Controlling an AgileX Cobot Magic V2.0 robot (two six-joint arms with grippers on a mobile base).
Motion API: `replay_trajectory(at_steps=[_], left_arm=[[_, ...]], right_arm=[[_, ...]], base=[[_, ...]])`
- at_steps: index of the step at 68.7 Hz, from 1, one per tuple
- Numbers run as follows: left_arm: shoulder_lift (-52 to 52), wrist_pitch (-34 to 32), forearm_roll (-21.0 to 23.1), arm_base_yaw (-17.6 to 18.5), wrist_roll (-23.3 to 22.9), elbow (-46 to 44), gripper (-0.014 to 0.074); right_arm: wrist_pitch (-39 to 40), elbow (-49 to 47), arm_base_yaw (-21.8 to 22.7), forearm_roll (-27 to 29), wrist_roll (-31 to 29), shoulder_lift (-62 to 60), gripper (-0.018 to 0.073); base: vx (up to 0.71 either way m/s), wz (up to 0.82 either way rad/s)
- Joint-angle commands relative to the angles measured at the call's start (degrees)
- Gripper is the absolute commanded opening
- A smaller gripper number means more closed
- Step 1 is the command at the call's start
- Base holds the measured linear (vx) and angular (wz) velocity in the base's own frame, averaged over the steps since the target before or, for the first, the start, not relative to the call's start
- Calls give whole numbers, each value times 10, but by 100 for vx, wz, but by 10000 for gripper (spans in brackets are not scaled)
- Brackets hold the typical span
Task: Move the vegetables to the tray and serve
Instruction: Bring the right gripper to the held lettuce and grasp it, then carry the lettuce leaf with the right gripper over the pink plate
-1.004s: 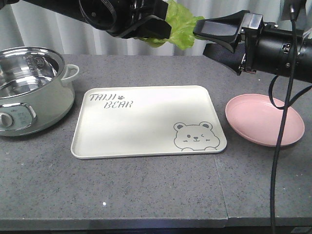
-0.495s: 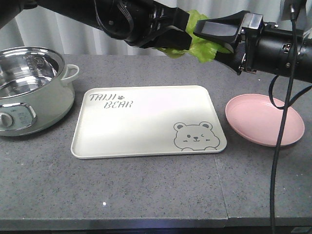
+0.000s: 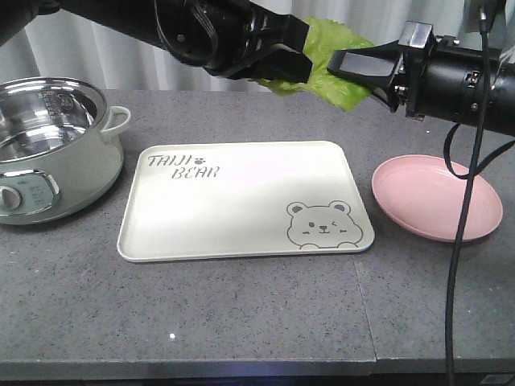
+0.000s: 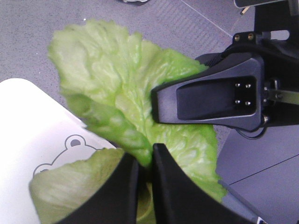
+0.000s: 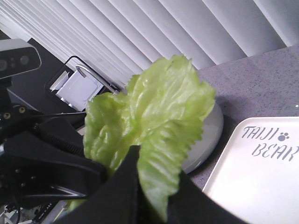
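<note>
The vegetables (image 3: pixel 328 40) are crinkly green lettuce leaves held in the air above the far right corner of the tray (image 3: pixel 241 201). My left gripper (image 3: pixel 302 68) is shut on their stem end; in the left wrist view its jaws (image 4: pixel 145 161) pinch the leaves (image 4: pixel 112 79). My right gripper (image 3: pixel 331 63) reaches in from the right and is shut on the same leaves. In the right wrist view a leaf (image 5: pixel 154 102) stands squeezed between the right gripper's (image 5: pixel 160 160) fingers. The tray, cream-white with a bear drawing, holds nothing.
A pale green electric pot (image 3: pixel 48 153) with a steel liner stands left of the tray. A round pink plate (image 3: pixel 434 197) lies to its right. A black cable (image 3: pixel 463 225) hangs from the right arm over the plate. White blinds hang behind the table.
The left gripper carried the lettuce rightward into the right gripper's jaws. Those jaws, apart one second ago, have come together on the leaves.
</note>
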State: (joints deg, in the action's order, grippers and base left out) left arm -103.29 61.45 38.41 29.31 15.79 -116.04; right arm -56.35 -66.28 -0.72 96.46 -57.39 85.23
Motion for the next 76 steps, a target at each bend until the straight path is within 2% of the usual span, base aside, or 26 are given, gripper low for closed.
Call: replay_trajectory(at_steps=[1,13,27,35,45,57,68,76], left_arm=[[26,-29,31,2,3,-18,1],[28,-31,31,2,3,-18,108],[32,-34,31,0,3,-18,336],[39,-40,2,0,3,-18,416],[56,-39,-34,0,-11,-18,429],[79,-43,-128,0,-50,-18,430],[95,-26,-210,0,-86,-18,430],[98,-9,-251,0,-102,-18,430]], right_arm=[[-4,-19,1,60,-11,-18,-8],[5,-19,1,60,-25,-18,-6],[27,-19,1,60,-26,-18,-4],[55,-19,1,60,-27,-18,-4],[98,-19,2,60,-44,-18,-4],[141,-19,12,60,-51,-18,-4],[137,-19,79,51,-50,-18,-4],[128,-19,142,9,-31,-18,-4]], base=[[0,0],[0,0],[0,0],[0,0],[0,0],[0,0],[0,0],[0,0]])
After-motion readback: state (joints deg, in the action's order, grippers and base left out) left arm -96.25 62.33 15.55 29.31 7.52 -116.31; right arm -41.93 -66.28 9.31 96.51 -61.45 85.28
